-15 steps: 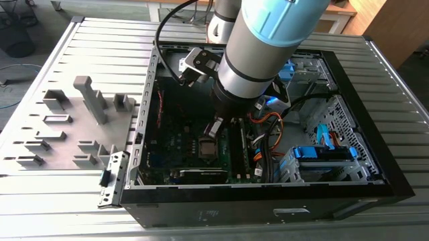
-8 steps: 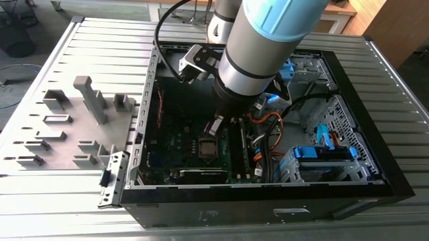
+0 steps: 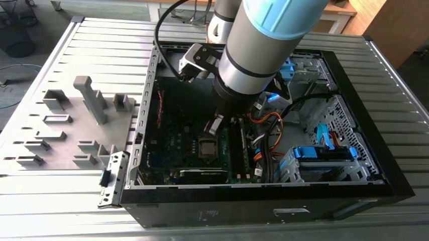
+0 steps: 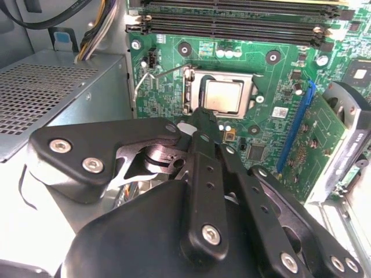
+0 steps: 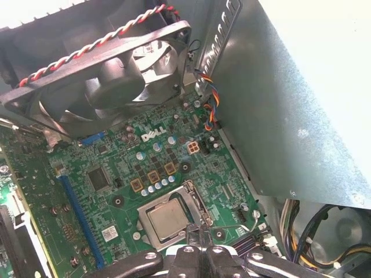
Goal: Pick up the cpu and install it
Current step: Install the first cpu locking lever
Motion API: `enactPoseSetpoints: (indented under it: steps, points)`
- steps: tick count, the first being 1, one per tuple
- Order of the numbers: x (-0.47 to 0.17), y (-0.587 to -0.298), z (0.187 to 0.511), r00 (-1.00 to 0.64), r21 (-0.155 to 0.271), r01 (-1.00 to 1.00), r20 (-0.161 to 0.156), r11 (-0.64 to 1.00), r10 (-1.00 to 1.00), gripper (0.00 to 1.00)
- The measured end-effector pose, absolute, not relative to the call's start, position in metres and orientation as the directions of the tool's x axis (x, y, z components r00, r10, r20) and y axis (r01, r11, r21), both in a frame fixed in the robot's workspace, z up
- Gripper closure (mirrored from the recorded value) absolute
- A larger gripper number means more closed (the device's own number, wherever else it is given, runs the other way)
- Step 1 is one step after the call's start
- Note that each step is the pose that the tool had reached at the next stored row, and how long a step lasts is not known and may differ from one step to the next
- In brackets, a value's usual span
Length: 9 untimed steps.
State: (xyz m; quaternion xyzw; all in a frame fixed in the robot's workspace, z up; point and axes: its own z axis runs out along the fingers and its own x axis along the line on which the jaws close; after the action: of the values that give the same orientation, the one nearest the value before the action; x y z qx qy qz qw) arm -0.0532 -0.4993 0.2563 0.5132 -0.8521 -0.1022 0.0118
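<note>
Counted: one cpu (image 4: 224, 94) (image 5: 167, 218) seated in one socket; one computer case (image 3: 348, 198); one case fan (image 5: 119, 75); one blue expansion slot (image 4: 295, 127) (image 5: 81, 217); four memory slots (image 4: 232, 17) in the second wrist view.

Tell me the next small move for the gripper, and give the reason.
Probably a short lift straight up, away from the board. The cpu already lies flat inside its socket, and the gripper sits just beside it holding nothing, with the retention lever standing unlatched.

Cpu (image 4: 223, 95) in motherboard (image 4: 272, 87) socket.
</note>
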Motion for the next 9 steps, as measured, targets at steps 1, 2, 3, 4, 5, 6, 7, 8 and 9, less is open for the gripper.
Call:
enactPoseSetpoints:
  steps: [1, 2, 3, 4, 5, 6, 7, 8, 9]
  points:
    - [-0.0532, -0.4989, 0.2563, -0.473, 0.186, -0.872, -0.085, 0.452, -0.877, 0.89]
    - [-0.0532, -0.4984, 0.2562, -0.473, 0.186, -0.872, -0.085, 0.452, -0.877, 0.89]
    - [-0.0532, -0.4979, 0.2562, -0.473, 0.186, -0.872, -0.085, 0.452, -0.877, 0.89]
    - [-0.0531, -0.4973, 0.2562, -0.473, 0.186, -0.872, -0.085, 0.452, -0.877, 0.89]
    - [-0.0530, -0.4968, 0.2562, -0.473, 0.186, -0.872, -0.085, 0.452, -0.877, 0.89]
    - [-0.0527, -0.4963, 0.2560, -0.473, 0.186, -0.872, -0.085, 0.452, -0.877, 0.89]
    - [-0.0522, -0.4958, 0.2559, -0.473, 0.186, -0.872, -0.085, 0.452, -0.877, 0.89]
    - [-0.0517, -0.4952, 0.2557, -0.473, 0.186, -0.872, -0.085, 0.452, -0.877, 0.89]
    - [-0.0510, -0.4946, 0.2556, -0.473, 0.186, -0.872, -0.085, 0.452, -0.877, 0.89]
